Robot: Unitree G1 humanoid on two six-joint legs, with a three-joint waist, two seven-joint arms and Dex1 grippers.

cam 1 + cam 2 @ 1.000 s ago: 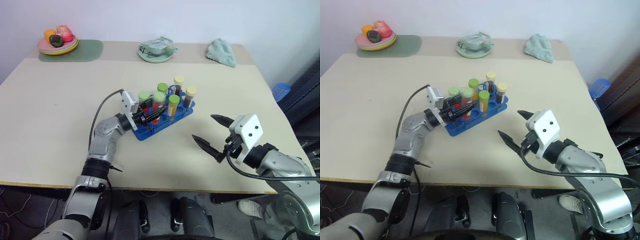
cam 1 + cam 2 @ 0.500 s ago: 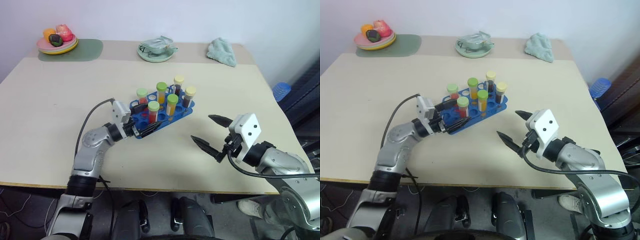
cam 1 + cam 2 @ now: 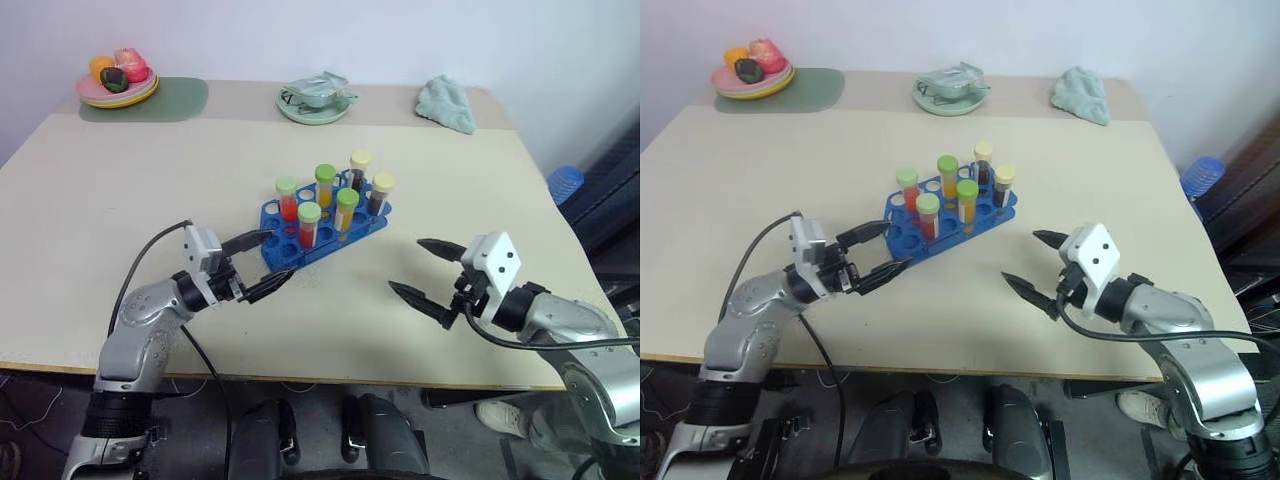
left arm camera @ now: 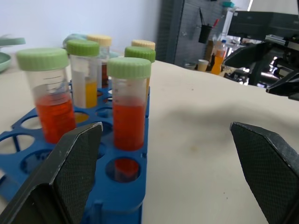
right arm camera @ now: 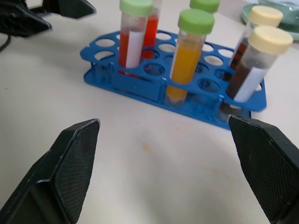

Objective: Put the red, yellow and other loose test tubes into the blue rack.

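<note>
table: I see no loose tubes on it | rack mid-table holds six tubes upright; task looks done | left gripper spread, empty, near rack's front end | right gripper spread, empty, near front edge

The rack is sitting mid-table, six tubes standing in it. The left gripper is hovering just near-left of it, the right gripper near-right, well apart. A plate, bowl and cloth are lying along the far edge, left to right.
</note>
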